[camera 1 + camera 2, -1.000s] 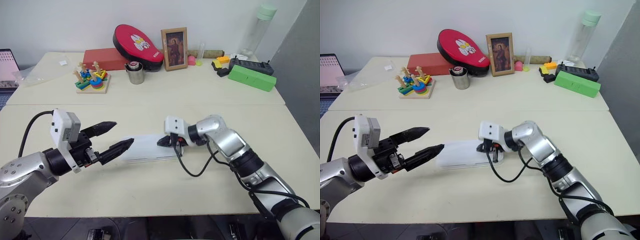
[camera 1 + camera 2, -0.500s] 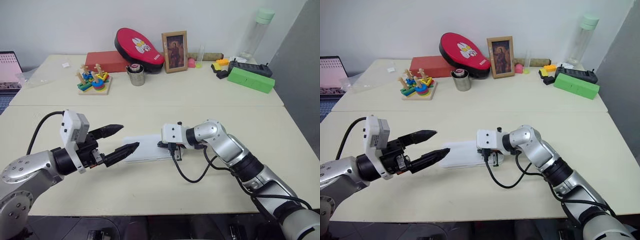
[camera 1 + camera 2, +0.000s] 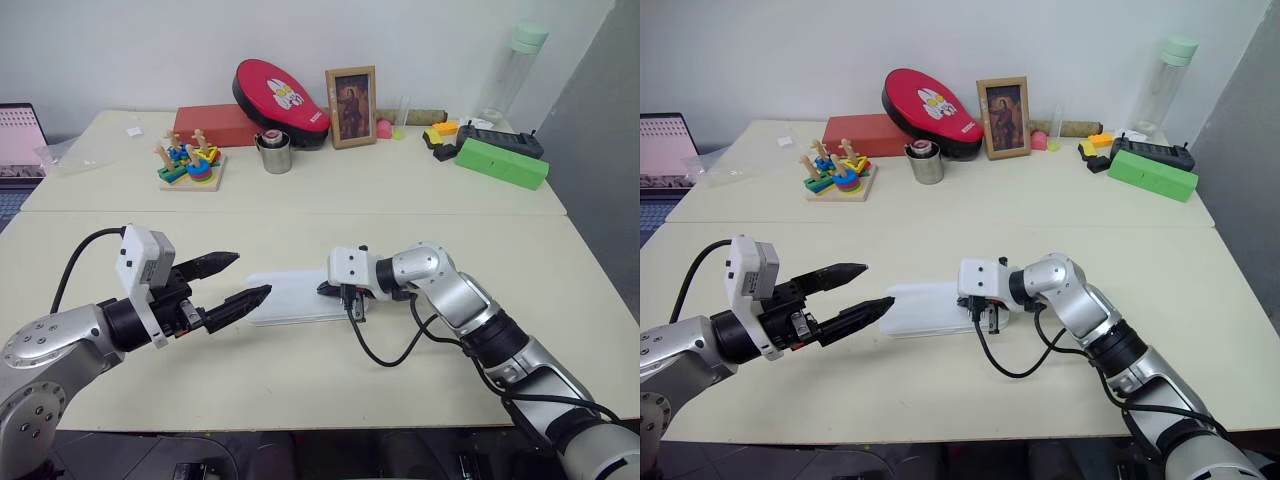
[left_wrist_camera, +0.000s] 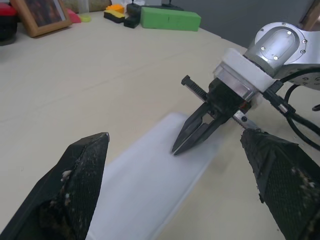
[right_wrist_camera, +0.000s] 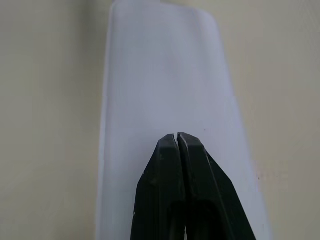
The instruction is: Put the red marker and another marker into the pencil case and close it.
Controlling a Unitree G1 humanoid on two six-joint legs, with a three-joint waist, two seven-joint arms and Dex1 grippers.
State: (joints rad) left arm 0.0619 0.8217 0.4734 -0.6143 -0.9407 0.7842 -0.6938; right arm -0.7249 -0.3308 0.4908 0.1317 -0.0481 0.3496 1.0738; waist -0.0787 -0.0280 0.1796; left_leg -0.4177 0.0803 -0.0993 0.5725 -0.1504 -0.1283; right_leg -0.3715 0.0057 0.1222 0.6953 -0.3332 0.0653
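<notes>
Nothing moved: pencil case (image 3: 292,297) lies crosswise, right claw (image 3: 326,289) pinched atop, left claw (image 3: 236,279) wide

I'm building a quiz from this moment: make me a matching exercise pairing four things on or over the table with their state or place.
Things:
1. left gripper
2. right gripper
3. pencil case
4. green box

States or places:
A. lies closed and flat between the two grippers
B. fingers shut, tips pressing the white lid
C. far right of the rear table
D. fingers spread wide, holding nothing

Pairs: 1-D, 2-B, 3-A, 4-C
</notes>
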